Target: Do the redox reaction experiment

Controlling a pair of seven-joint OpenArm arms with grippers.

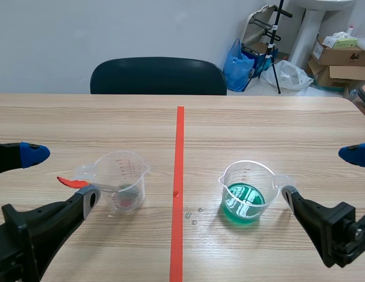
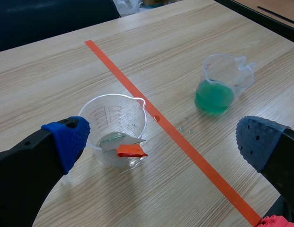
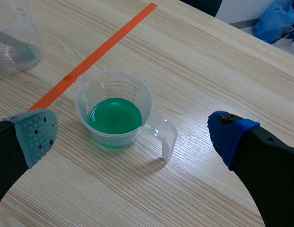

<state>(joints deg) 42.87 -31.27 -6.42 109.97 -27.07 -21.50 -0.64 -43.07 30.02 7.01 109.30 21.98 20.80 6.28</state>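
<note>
Left gripper [image 2: 163,142]: wide open, folks, blue pads far apart and the clear cup in view between them.
Left gripper's reach: one pad [image 2: 73,137] sits just beside the clear cup [image 2: 97,113]; whether it touches the wall, I cannot tell.
Right gripper [image 3: 133,133]: also spread wide, holding nothing, one grey-green pad [image 3: 38,135] and one blue.
Right gripper's reach: the green cup [image 3: 137,94] stands ahead of it, between the two fingers, clear of both pads.
Clear cup: upright on the left of the tape line [image 1: 178,176], red scale marks on its wall.
Red-handled tool [image 2: 131,151]: lying in the clear cup, grey blade down inside, red end poking out over the rim.
Green cup: upright on the right of the tape line, green liquid [image 3: 113,116] in the bottom, handle [image 3: 163,135] turned toward the right arm's side.
Specks [image 1: 193,215]: a few small clear bits on the table [image 1: 258,129] between tape line and green cup.
Backdrop: dark chair [image 1: 158,76] at the far edge, cardboard boxes [image 1: 341,59] and a blue bag [image 1: 236,66] beyond.
</note>
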